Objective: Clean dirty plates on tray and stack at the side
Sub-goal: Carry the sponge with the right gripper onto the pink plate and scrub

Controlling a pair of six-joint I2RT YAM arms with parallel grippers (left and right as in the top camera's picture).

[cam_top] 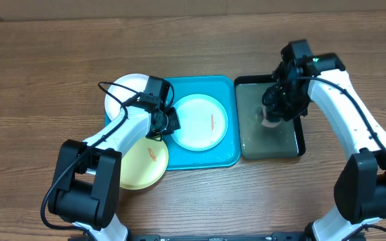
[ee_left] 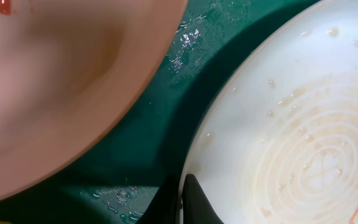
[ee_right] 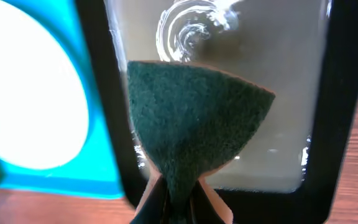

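Note:
The teal tray (cam_top: 230, 150) lies mid-table. The pale cyan plate (cam_top: 200, 122), with an orange smear, lies in it. The white plate (cam_top: 127, 92) sits at the tray's left edge, and the yellow-green plate (cam_top: 143, 164), also smeared, at its lower left corner. My left gripper (cam_top: 169, 124) is shut on the cyan plate's left rim. The left wrist view shows its fingers (ee_left: 182, 199) pinching that wet, smeared plate (ee_left: 291, 124) over the tray (ee_left: 160, 124). My right gripper (cam_top: 273, 115) is shut on a green sponge (ee_right: 197, 118), fingers (ee_right: 179, 199), above a black tray.
The glossy black tray (cam_top: 299, 144) holds shallow water (ee_right: 278, 93) just right of the teal tray (ee_right: 95, 143). Another plate's edge (ee_left: 55, 81), tan-looking with a red smear, fills the upper left of the left wrist view. Wooden table (cam_top: 45, 60) all around.

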